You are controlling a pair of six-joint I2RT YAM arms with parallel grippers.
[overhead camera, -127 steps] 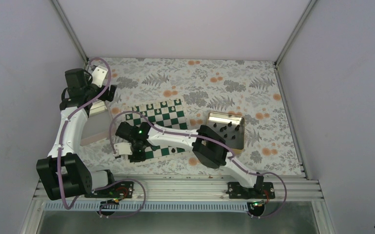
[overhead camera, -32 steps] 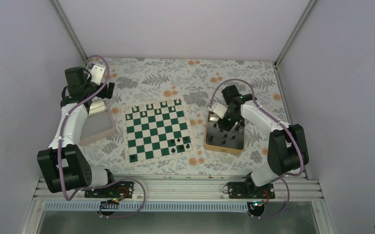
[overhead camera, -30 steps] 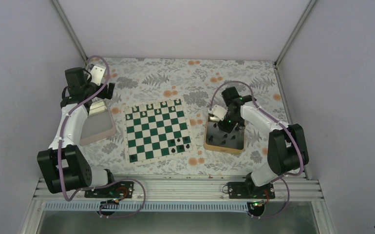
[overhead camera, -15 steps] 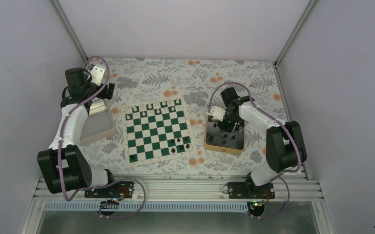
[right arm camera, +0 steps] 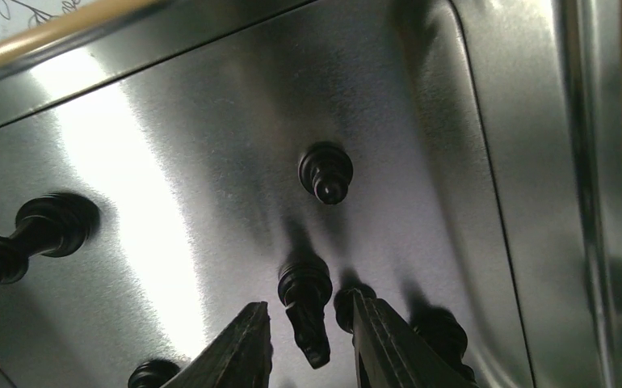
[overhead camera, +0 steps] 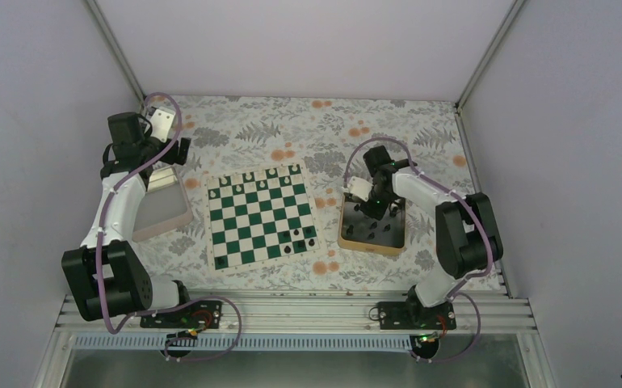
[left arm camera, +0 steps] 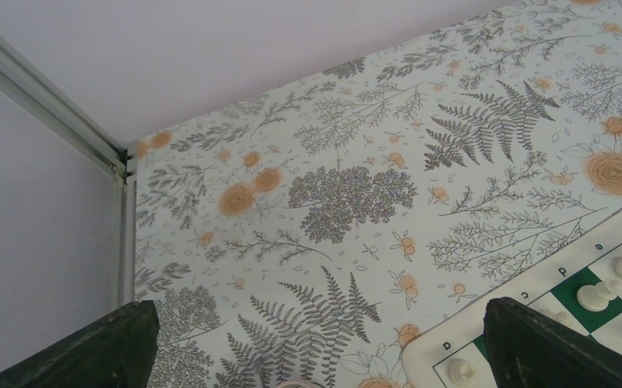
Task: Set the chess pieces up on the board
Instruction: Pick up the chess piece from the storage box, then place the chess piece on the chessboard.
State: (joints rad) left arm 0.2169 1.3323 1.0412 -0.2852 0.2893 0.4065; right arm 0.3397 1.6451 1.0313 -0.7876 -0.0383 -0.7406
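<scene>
The right claw [right arm camera: 307, 305] hangs low inside the gold tray [right arm camera: 170, 145]. Its jaws are parted around one black piece [right arm camera: 301, 283], seemingly not squeezing it. More black pieces [right arm camera: 326, 172] stand just ahead and beside. The board [overhead camera: 261, 217] lies to its left. The left claw [left arm camera: 316, 364] is wide open, with the board's corner at its right.

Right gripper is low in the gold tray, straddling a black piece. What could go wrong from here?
1. A second piece stands close beside one finger of the right gripper. Closing on the target piece could pinch or topple it.
2. The gold tray looks slick, so a nudged piece may slide.
</scene>
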